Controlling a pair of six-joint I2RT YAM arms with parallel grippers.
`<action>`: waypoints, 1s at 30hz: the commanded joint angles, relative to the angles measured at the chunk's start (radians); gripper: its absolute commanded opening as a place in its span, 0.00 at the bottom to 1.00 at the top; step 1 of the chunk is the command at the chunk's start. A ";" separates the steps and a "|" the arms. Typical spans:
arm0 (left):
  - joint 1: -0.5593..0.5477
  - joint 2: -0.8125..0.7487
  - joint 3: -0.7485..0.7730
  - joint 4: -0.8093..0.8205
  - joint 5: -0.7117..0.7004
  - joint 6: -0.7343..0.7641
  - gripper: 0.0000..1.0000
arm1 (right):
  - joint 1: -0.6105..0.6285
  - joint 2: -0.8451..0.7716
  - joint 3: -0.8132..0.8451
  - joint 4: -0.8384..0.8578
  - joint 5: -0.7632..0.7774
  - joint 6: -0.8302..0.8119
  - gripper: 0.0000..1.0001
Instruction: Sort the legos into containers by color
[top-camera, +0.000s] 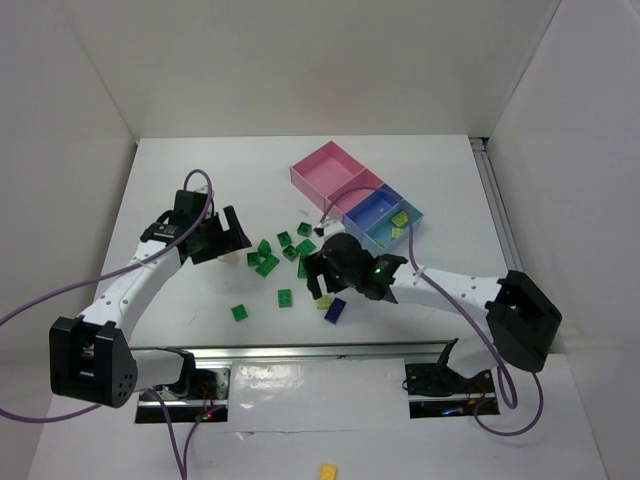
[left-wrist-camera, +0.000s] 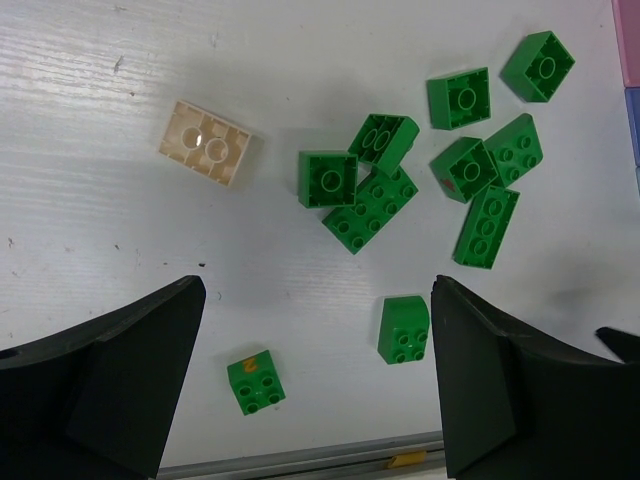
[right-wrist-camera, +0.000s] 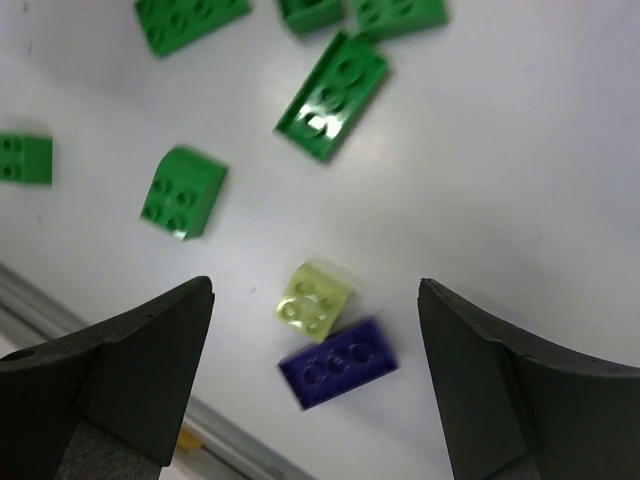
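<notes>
Several bright green legos (top-camera: 281, 250) lie scattered mid-table; the left wrist view shows the cluster (left-wrist-camera: 375, 195). A cream lego (left-wrist-camera: 205, 143) lies to its left. My left gripper (top-camera: 240, 232) is open and empty above the table, with two green legos (left-wrist-camera: 404, 329) between its fingers (left-wrist-camera: 318, 385). My right gripper (top-camera: 318, 285) is open and empty over a pale yellow-green lego (right-wrist-camera: 315, 298) touching a dark blue-purple lego (right-wrist-camera: 338, 362); these also show in the top view (top-camera: 335, 310). The containers stand at the back: large pink (top-camera: 330, 170), blue (top-camera: 375, 207), and blue (top-camera: 398, 226) holding pale bricks.
A metal rail (top-camera: 300, 350) runs along the table's near edge, close to the dark blue-purple lego. A lone yellow brick (top-camera: 327, 470) lies below the rail. White walls enclose the table on three sides. Purple cables loop from both arms.
</notes>
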 joint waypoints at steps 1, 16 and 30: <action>-0.003 -0.024 0.023 -0.003 -0.008 0.001 0.97 | 0.068 0.036 -0.011 0.010 0.000 0.092 0.90; -0.003 -0.035 0.005 -0.003 -0.017 -0.008 0.97 | 0.197 0.215 0.039 -0.020 0.120 0.125 0.78; -0.003 -0.035 -0.004 -0.003 -0.008 -0.008 0.97 | 0.215 0.205 0.119 -0.054 0.290 0.134 0.47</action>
